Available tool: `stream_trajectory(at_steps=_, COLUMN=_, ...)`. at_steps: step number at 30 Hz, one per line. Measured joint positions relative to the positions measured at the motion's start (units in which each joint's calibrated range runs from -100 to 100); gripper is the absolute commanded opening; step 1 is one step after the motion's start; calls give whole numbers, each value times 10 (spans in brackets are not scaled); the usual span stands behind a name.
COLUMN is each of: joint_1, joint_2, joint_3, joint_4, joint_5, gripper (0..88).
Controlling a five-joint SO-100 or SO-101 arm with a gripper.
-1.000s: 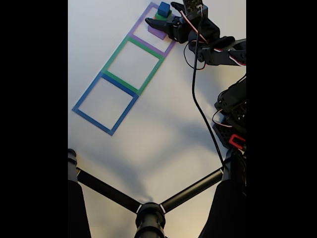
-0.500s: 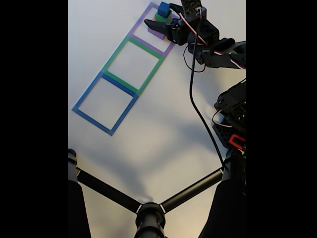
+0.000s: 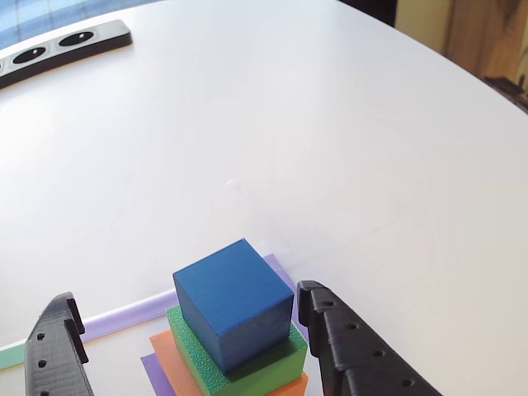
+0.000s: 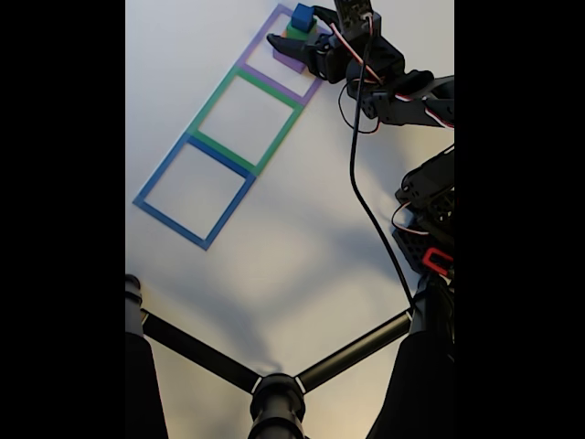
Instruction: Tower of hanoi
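A stack of square blocks stands in the purple-outlined square (image 4: 260, 43) at the top of the fixed view. On top is a blue cube (image 3: 235, 301) (image 4: 303, 16). Under it lie a green slab (image 3: 257, 363), an orange slab (image 3: 163, 345) and a purple base (image 3: 148, 365) (image 4: 291, 60). My gripper (image 3: 186, 295) (image 4: 302, 27) is open around the stack. One black finger (image 3: 54, 355) stands to the left and the other finger (image 3: 346, 346) to the right of the blue cube. Neither finger touches it.
A green-outlined square (image 4: 212, 102) and a blue-outlined square (image 4: 162, 174) lie in a row below the purple one, both bare inside. A black power strip (image 3: 66, 45) lies at the far left. A black stand's legs (image 4: 274, 384) cross the bottom of the fixed view.
The gripper has shifted very slightly down and left at the stack, and its fingers sit around the blue cube. The blocks have not moved.
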Motion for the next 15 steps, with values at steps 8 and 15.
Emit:
stream_trajectory(at_steps=8, joint_1=0, joint_2=0, joint_3=0, joint_4=-2, joint_5=0, gripper=244)
stream_trajectory(at_steps=15, joint_1=0, joint_2=0, joint_3=0, joint_4=-5, joint_5=0, gripper=206)
